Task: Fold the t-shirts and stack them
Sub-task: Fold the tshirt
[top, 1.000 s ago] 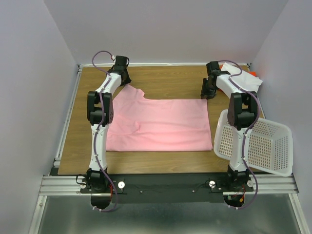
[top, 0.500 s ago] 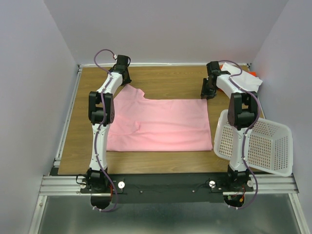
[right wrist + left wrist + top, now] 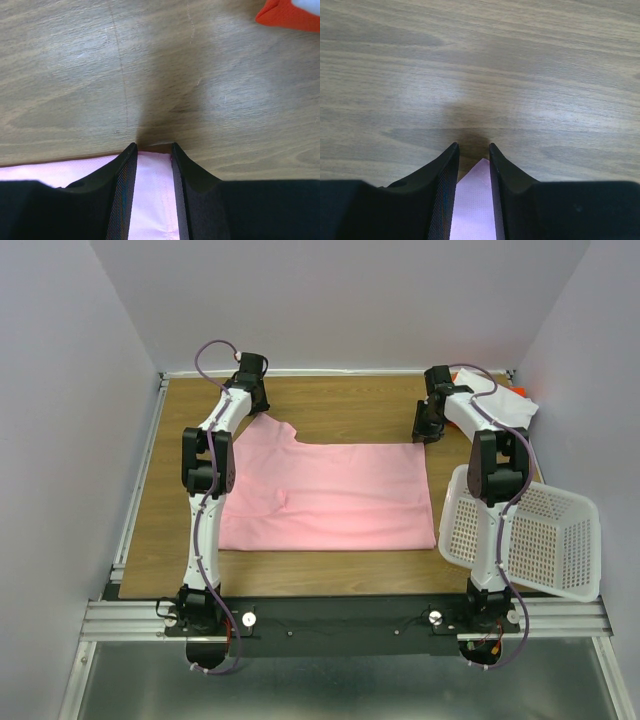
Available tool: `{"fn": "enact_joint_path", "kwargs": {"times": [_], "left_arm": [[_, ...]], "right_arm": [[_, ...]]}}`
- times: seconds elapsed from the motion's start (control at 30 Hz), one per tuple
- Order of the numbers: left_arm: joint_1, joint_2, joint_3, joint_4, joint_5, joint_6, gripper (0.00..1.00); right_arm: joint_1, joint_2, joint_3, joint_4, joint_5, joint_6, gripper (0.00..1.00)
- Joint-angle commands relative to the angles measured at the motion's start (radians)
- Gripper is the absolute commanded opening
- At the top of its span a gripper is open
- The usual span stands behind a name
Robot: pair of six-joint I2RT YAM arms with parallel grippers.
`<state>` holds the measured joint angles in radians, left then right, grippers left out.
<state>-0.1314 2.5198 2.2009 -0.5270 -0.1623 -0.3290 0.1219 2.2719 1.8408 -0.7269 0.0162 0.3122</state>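
Holding still, the left end effector [image 3: 472,147] is waiting with the right end effector [image 3: 152,146], both half open over corners of the light pink cloth t-shirt [image 3: 330,495] before folding.

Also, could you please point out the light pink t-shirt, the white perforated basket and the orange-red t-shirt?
Light pink t-shirt [image 3: 330,495], top view, its middle.
White perforated plastic basket [image 3: 555,535], top view, mesh wall.
Orange-red t-shirt [image 3: 285,17], right wrist view, visible corner.

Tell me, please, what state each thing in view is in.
pink t-shirt: spread flat.
white t-shirt: bunched, far right.
orange-red t-shirt: beside it, mostly hidden.
basket: tilted, looks empty.
left hand: partly open astride the pink corner.
right hand: partly open astride the pink edge.
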Motion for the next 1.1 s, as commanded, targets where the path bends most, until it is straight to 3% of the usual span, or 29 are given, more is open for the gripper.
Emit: {"fn": "enact_joint_path", "kwargs": {"times": [0.0, 1.07], "left_arm": [[-0.002, 0.024, 0.019, -0.024, 0.033, -0.011, 0.39], [-0.004, -0.052, -0.107, 0.018, 0.084, -0.022, 0.38]], "right_arm": [[-0.002, 0.032, -0.011, -0.012, -0.038, -0.004, 0.41], [-0.002, 0.017, -0.018, -0.012, -0.042, -0.001, 0.41]]}}
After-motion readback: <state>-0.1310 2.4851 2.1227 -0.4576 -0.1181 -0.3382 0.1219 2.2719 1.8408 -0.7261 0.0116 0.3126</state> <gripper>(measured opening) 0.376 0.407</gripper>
